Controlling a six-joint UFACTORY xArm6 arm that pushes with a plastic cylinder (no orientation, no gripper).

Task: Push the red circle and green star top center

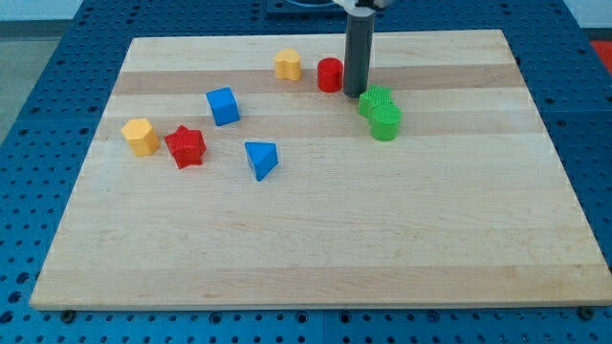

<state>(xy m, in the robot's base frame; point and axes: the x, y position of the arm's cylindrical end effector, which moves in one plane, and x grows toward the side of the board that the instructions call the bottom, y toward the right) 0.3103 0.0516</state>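
The red circle (330, 74) stands near the view's top centre of the wooden board (316, 239). The green star (375, 99) lies just to its lower right, touching a green round block (386, 122) below it. My tip (354, 94) is down on the board between the red circle and the green star, close to the star's upper left edge and just right of the circle. The rod rises straight up out of the view's top.
A yellow block (287, 64) sits left of the red circle. A blue cube (223, 105), a blue triangle (260, 159), a red star (185, 146) and a yellow hexagon (141, 136) lie on the left half.
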